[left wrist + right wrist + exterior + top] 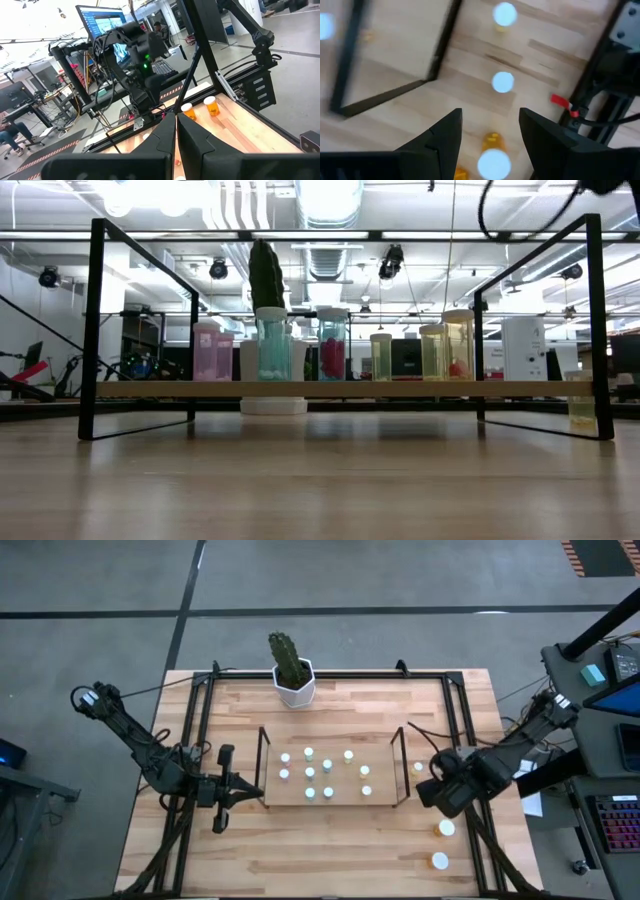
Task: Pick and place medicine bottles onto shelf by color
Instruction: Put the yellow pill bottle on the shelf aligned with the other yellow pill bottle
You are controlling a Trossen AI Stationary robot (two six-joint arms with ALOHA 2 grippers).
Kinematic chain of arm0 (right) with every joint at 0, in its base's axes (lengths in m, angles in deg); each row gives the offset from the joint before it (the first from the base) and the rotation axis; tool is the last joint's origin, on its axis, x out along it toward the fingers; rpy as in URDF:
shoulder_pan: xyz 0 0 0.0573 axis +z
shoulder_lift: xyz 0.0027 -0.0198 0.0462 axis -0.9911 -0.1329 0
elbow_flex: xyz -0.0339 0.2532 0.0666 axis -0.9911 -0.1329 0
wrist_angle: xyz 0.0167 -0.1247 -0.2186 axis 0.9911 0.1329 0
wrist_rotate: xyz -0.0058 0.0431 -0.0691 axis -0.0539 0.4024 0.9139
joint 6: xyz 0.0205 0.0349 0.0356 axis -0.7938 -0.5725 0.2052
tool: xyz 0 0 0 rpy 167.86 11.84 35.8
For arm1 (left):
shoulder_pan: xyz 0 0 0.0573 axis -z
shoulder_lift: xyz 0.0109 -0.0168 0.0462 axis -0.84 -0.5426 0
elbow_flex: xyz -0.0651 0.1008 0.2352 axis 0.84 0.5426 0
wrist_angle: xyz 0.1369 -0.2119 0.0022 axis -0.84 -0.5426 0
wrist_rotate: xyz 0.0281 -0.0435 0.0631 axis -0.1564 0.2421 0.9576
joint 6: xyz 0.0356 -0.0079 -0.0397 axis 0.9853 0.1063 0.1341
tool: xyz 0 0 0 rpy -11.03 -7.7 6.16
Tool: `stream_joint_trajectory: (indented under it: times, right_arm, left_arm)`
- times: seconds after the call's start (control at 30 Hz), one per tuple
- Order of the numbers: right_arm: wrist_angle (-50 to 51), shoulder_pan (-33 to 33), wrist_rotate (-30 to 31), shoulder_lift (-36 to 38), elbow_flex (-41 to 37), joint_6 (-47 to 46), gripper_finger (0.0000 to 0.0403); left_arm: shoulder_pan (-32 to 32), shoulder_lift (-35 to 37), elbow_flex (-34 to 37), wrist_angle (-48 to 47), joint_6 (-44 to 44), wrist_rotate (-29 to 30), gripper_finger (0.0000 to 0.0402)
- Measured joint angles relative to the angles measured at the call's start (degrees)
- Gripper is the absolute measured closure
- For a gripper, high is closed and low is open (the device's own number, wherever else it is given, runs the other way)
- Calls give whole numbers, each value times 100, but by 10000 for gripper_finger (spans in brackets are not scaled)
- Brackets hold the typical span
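Right gripper (490,137) is hovering, fingers spread, over an orange bottle (493,159) on the wooden table (330,850), right of the shelf (330,798) holding ten bottles (327,766). Left gripper (176,135) is waiting left, fingers pressed together. Workshop ceiling lights are glaring behind.

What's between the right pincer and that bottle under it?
Nothing. In the right wrist view the open right pincer hangs over the bottle, only air between.

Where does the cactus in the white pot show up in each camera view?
High view: cactus in the upper middle, beyond the shelf.
Low view: cactus left of centre, behind the shelf.
Left wrist view: not in it.
Right wrist view: not in it.
Shared landmark: the shelf.
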Motion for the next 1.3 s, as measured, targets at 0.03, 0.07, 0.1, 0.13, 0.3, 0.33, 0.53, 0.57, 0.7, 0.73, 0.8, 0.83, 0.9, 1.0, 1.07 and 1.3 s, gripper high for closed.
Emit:
stream_joint_trajectory:
  times: [0.03,0.07,0.1,0.13,0.3,0.33,0.53,0.57,0.7,0.73,0.8,0.83,0.9,1.0,1.07,1.3]
  right_arm:
    - [-57,-1,-64,-13,-110,-47,216]
    - [-142,0,-86,-14,-230,-78,216]
    - [-275,0,-90,-13,-352,-88,216]
    - [-463,0,-90,-4,-470,-97,216]
    - [-648,0,-133,-19,-943,-356,216]
    - [-668,0,-133,-12,-1019,-393,216]
    - [-870,-2,-120,-9,-1363,-467,216]
    - [-981,0,-120,-9,-1435,-477,216]
    - [-1256,-2,-119,-12,-1677,-479,216]
    - [-1280,-2,-118,-18,-1733,-480,216]
    - [-1385,-2,-116,-40,-1824,-480,216]
    - [-1400,-2,-100,-42,-1866,-482,216]
    - [-1405,-2,-48,-42,-1924,-527,216]
    - [-1419,-2,19,-42,-1963,-536,216]
    - [-1449,-2,96,-42,-1966,-541,216]
    - [-1548,-2,233,-119,-2030,-543,216]
  left_arm:
    - [0,0,0,0,0,0,402]
    - [0,0,0,0,-1,0,402]
    - [0,0,0,-1,0,0,402]
    - [0,0,0,0,0,0,402]
    - [0,0,0,-2,0,0,402]
    - [0,0,0,-1,0,0,402]
    - [0,2,0,-3,0,-1,402]
    - [0,2,0,-4,0,-2,402]
    - [0,2,0,-4,0,-2,402]
    - [0,2,0,-4,2,-2,402]
    - [0,2,0,-4,0,-2,402]
    - [0,2,0,-4,1,-2,402]
    - [0,2,0,-4,2,-2,402]
    - [0,2,0,-4,2,-2,402]
    - [0,2,0,-4,2,-2,402]
    - [0,2,0,-4,2,-2,402]
